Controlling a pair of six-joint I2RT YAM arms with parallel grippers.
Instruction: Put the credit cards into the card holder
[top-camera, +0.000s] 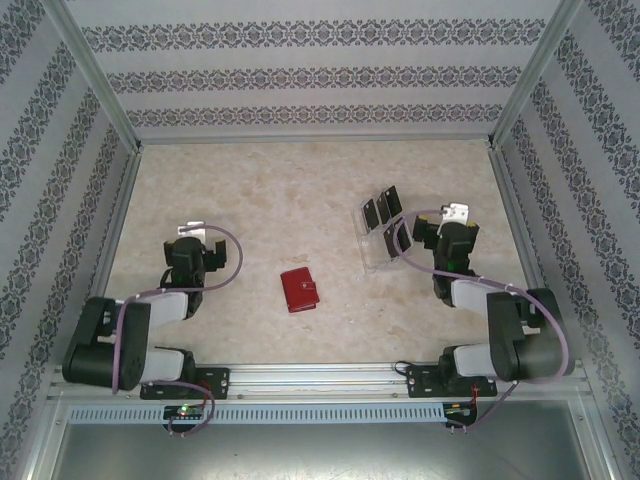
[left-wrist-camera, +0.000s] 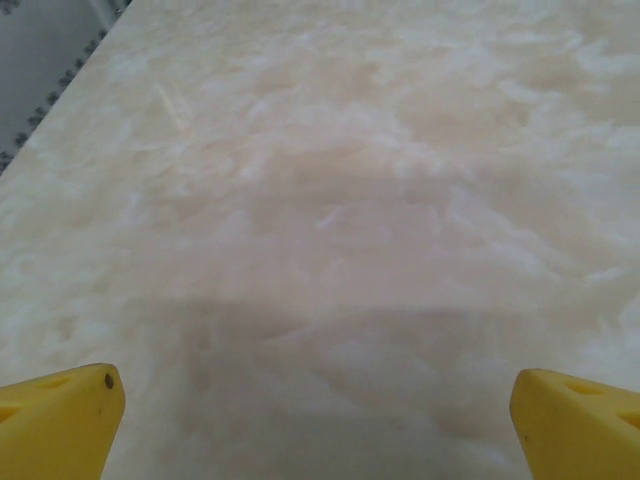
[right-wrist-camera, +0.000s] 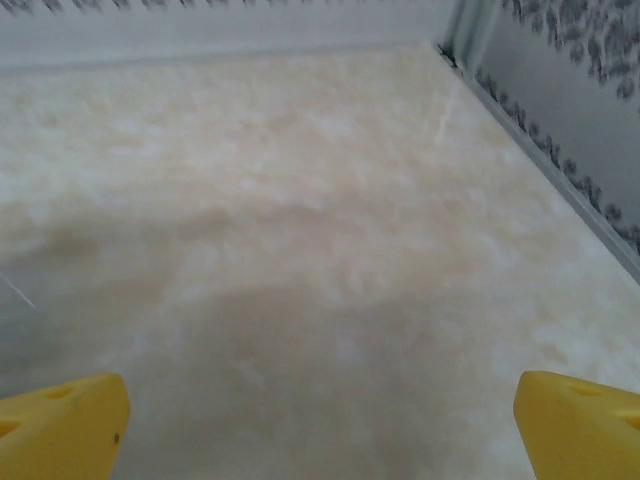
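The card holder (top-camera: 299, 290), a small red wallet, lies shut on the marble table near the front middle. Several black credit cards (top-camera: 381, 208) stand in a clear plastic slotted stand (top-camera: 377, 252) to the wallet's upper right. My left gripper (top-camera: 191, 231) hovers over the left of the table, well away from the wallet. In the left wrist view it (left-wrist-camera: 320, 430) is open, its yellow fingertips (left-wrist-camera: 60, 420) wide apart over bare marble. My right gripper (top-camera: 456, 212) sits just right of the stand. It (right-wrist-camera: 320, 430) is open too, with nothing between its fingertips (right-wrist-camera: 580, 425).
Patterned walls on a metal frame (top-camera: 120, 150) close in the table on the left, back and right. The right wrist view shows the back right corner (right-wrist-camera: 450, 50) of that enclosure. Both arm bases stand on the rail (top-camera: 320, 380) at the near edge.
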